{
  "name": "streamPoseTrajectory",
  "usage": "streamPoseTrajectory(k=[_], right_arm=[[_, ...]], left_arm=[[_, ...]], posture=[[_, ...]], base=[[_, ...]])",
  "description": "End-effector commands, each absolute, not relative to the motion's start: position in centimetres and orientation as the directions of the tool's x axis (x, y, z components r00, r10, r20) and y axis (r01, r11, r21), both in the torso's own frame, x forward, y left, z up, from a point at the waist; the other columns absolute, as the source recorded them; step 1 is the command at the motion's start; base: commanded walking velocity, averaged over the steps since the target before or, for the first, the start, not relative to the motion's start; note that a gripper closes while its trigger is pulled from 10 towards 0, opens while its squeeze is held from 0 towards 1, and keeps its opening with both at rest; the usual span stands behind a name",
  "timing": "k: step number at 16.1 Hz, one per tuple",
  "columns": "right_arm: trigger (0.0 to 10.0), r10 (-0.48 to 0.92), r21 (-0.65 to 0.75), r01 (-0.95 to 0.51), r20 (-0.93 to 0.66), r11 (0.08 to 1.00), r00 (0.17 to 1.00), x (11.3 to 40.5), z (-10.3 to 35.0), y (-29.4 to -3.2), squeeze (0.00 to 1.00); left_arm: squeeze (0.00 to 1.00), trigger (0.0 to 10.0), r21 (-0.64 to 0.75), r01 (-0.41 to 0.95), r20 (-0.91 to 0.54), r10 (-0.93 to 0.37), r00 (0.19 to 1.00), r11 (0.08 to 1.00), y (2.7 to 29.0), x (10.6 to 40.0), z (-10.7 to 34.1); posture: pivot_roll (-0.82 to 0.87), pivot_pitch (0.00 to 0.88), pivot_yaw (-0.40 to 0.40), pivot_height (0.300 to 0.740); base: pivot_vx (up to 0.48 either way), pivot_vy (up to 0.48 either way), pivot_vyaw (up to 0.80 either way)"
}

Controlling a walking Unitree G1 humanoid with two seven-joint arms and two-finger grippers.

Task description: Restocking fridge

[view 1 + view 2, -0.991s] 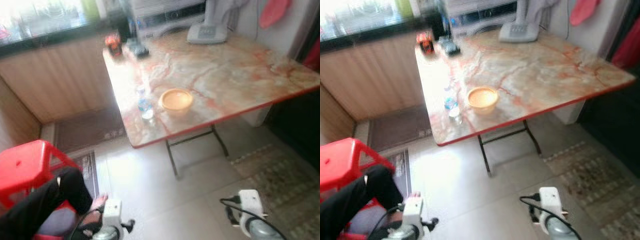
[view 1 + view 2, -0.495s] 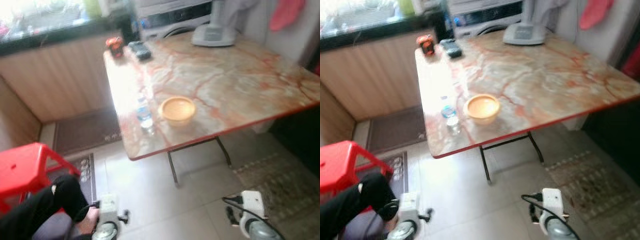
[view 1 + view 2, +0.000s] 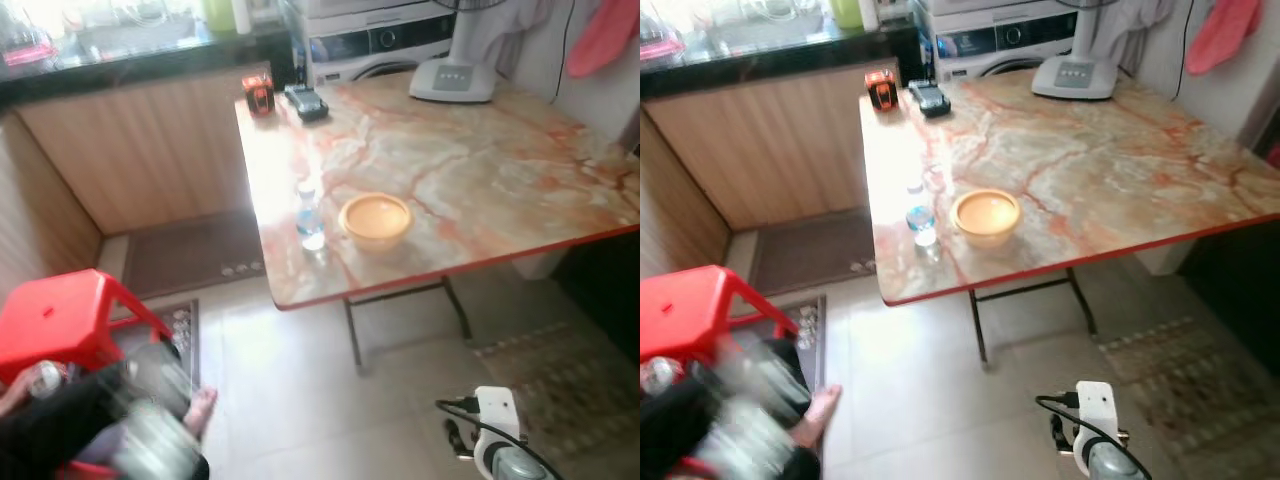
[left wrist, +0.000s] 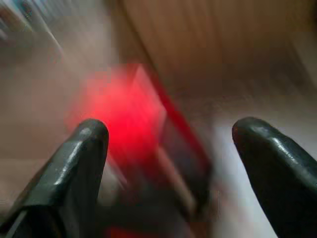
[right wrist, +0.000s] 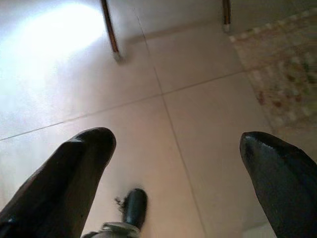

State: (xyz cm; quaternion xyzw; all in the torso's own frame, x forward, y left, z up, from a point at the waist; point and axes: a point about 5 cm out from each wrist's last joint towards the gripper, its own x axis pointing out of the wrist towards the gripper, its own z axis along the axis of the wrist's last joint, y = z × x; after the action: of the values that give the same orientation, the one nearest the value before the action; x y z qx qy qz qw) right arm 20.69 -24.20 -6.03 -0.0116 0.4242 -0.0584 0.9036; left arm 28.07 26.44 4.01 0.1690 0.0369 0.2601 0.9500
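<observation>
- A small clear plastic water bottle [image 3: 309, 218] with a blue label stands upright near the left front edge of a marble-patterned folding table [image 3: 480, 170]; likely the item to restock; it looks light, smooth and a little slippery, and thin walls may give under pressure, so a grip around the middle of the body seems safest.
- Just right of it sits an orange bowl [image 3: 376, 219], near but not touching; rigid and shallow.
- At the far left corner lie a small red object [image 3: 258, 93] and a dark remote-like item [image 3: 306, 102].
- A red stool [image 3: 60, 320] stands on the floor to the left, beside a person's leg [image 3: 90, 420], blurred.
- The right gripper [image 5: 178, 168] hangs low over the tiles, fingers spread, empty; the left gripper [image 4: 171, 163] has its fingers apart, holding nothing.
</observation>
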Motion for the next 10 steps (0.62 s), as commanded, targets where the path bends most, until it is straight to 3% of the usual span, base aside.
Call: streamPoseTrajectory(k=[1, 2, 3, 4, 5, 7, 10], right_arm=[[10.0, -0.105, -0.059, 0.095, -0.773, 0.994, 0.625, 20.6, -6.2, -23.8, 0.0], [10.0, -0.105, -0.059, 0.095, -0.773, 0.994, 0.626, 20.6, -6.2, -23.8, 0.0], [10.0, -0.105, -0.05, 0.105, -0.769, 0.993, 0.631, 20.6, -6.2, -23.8, 0.0], [10.0, -0.103, -0.049, 0.102, -0.769, 0.994, 0.631, 20.7, -6.2, -23.8, 0.0], [10.0, -0.102, -0.048, 0.102, -0.769, 0.994, 0.631, 20.7, -6.2, -23.8, 0.0], [10.0, -0.108, -0.043, 0.118, -0.77, 0.992, 0.629, 20.7, -6.2, -23.8, 0.0], [10.0, -0.13, -0.03, 0.166, -0.762, 0.986, 0.634, 20.7, -6.2, -23.7, 0.0]], left_arm=[[0.0, 10.0, 0.186, -0.476, 0.016, 0.482, 0.876, 0.86, 25.2, 29.2, 4.7], [0.0, 10.0, 0.145, -0.472, 0.006, 0.477, 0.879, 0.869, 25.1, 29.3, 4.7], [0.0, 10.0, 0.224, -0.421, 0.224, 0.374, 0.9, 0.879, 23.8, 33.3, 10.5], [0.0, 10.0, 0.238, -0.388, 0.313, 0.308, 0.898, 0.89, 23.0, 34.6, 13.0], [0.0, 10.0, 0.202, -0.352, 0.331, 0.275, 0.903, 0.914, 22.3, 35.2, 13.9], [0.0, 10.0, 0.165, -0.144, 0.403, 0.067, 0.913, 0.976, 18.6, 37.2, 17.5], [0.0, 10.0, -0.05, 0.117, 0.379, -0.089, 0.921, 0.992, 14.7, 38.5, 19.3]], posture=[[0.05, 0.0, 0.095, 0.74], [0.04, 0.0, 0.097, 0.74], [0.04, 0.0, 0.099, 0.74], [0.04, 0.0, 0.1, 0.74], [0.05, 0.003, 0.1, 0.74], [0.05, 0.013, 0.104, 0.74], [0.03, 0.022, 0.117, 0.74]], base=[[0.0, 0.0, 0.0], [0.0, 0.0, 0.0], [0.0, 0.0, 0.0], [0.0, 0.0, 0.0], [0.0, 0.0, 0.0], [0.0, 0.0, 0.0], [0.0, 0.0, 0.0]])
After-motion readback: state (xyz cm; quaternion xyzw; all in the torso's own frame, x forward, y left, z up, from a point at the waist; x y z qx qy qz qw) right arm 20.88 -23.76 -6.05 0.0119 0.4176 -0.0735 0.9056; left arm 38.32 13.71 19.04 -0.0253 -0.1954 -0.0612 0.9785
